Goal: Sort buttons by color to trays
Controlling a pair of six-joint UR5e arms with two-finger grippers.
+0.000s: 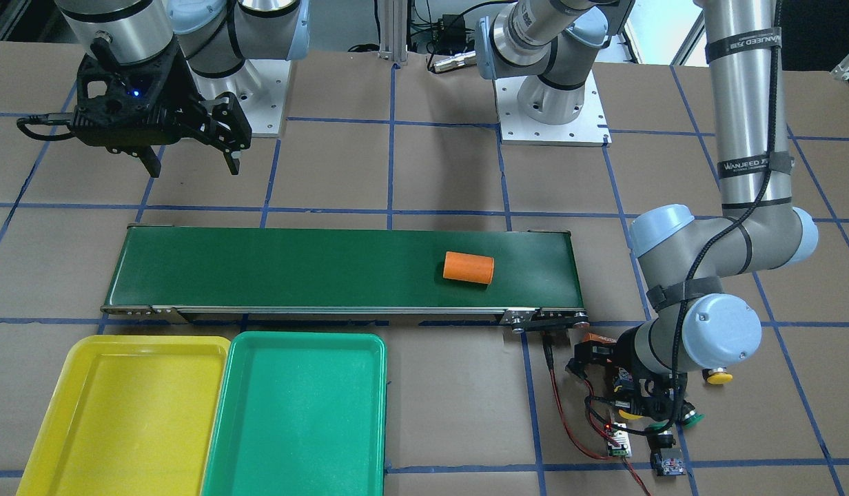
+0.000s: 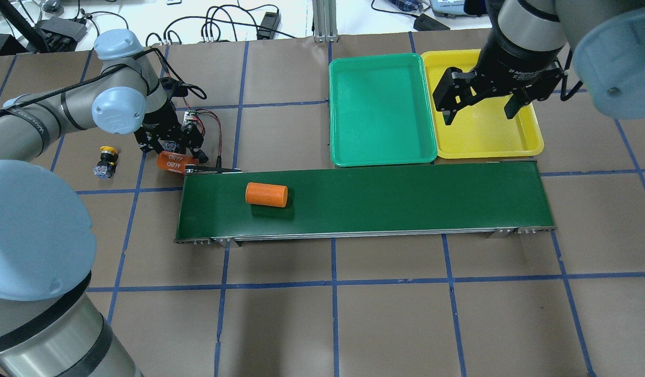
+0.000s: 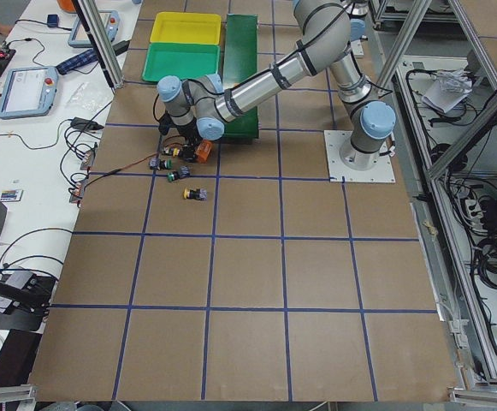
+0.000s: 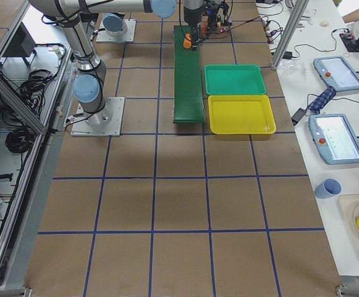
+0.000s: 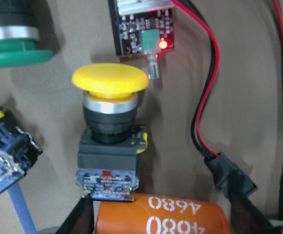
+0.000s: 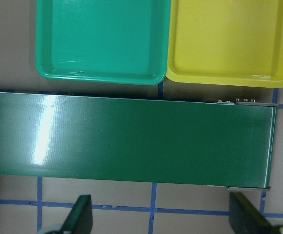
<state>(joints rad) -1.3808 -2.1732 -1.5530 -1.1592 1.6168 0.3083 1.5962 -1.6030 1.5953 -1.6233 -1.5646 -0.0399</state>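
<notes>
My left gripper [image 5: 160, 212] is open and low over the table beside the belt's end. A yellow button [image 5: 109, 83] lies on its side just ahead of the fingertips. A green button [image 5: 9, 46] lies to its upper left, and another button's contact block [image 5: 5, 156] shows at the left edge. A second yellow button [image 2: 107, 159] lies apart, further left. The green tray [image 2: 380, 152] and yellow tray [image 2: 485, 149] sit side by side beyond the belt, both with nothing in them. My right gripper [image 2: 479, 118] hangs open high over the belt, holding nothing.
A long dark-green conveyor belt [image 2: 364, 196] carries an orange cylinder [image 2: 266, 194]. A second orange cylinder marked 4680 [image 5: 160, 219] lies between my left fingers near the palm. A small circuit board [image 5: 143, 27] with red wires [image 5: 204, 112] lies close by.
</notes>
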